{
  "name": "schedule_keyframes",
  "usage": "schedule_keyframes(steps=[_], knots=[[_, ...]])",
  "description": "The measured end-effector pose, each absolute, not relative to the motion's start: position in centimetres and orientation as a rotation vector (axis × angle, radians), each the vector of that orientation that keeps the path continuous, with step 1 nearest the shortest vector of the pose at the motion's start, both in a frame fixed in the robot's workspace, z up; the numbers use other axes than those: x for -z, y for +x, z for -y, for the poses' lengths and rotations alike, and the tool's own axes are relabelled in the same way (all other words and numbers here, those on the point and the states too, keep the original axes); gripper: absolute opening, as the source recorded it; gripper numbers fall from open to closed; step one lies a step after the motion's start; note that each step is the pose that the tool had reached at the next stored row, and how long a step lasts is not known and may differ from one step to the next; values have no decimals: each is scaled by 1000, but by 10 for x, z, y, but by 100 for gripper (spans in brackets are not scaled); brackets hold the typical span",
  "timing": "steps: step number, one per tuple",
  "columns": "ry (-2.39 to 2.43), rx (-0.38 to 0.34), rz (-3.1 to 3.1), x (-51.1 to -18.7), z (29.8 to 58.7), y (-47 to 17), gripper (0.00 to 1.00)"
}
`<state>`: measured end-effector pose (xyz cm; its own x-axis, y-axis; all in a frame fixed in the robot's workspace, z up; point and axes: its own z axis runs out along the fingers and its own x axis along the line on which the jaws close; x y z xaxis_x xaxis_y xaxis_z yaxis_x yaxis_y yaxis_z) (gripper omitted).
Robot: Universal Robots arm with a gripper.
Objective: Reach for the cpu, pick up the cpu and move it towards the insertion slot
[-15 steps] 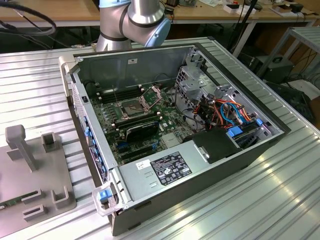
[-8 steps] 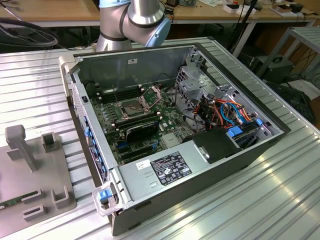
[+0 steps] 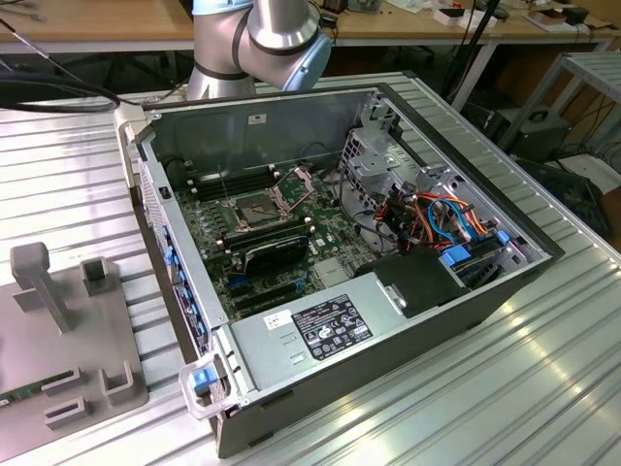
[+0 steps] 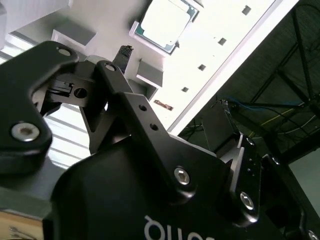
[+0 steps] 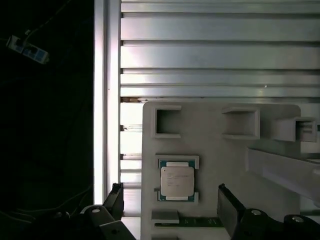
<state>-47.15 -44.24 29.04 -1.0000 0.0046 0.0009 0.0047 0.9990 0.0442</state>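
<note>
Silver on top with a green rim, the cpu (image 5: 177, 181) lies flat in a shallow recess of a pale grey plate (image 5: 215, 150). We see it straight beyond the gripper (image 5: 169, 194), which hangs over it without touching. In the first wrist view the two black fingers (image 5: 114, 200) stand wide apart, one to either side of the chip, with bare plate between each pad and the chip's edge. The gripper is released and holds nothing; the cpu has not yet been picked up. It lies roughly midway between the two fingers.

In the second wrist view we find the chip out past the gripper's black linkage, beyond one fingertip (image 4: 125, 52) and clearly apart from it.

Farther from the gripper than the cpu, the plate carries square pockets (image 5: 167, 121). The plate rests on a ribbed aluminium table (image 5: 210, 60).

In the exterior view the arm (image 3: 262, 34) rises behind an open computer case (image 3: 466, 311). The insertion slot (image 3: 254, 206) sits on the motherboard (image 3: 325, 228) inside that case, a dull grey-brown square in a metal frame, with its bracket hinged up at one side. A black heatsink block (image 3: 275, 250) lies just beside it. We cannot tell how the slot stands relative to the gripper.
</note>
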Motion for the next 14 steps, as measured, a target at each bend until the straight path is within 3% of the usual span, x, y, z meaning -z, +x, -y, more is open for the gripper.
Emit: schedule_keyframes(steps=[14], knots=[[40,69,3139,-254,443,-471,84]])
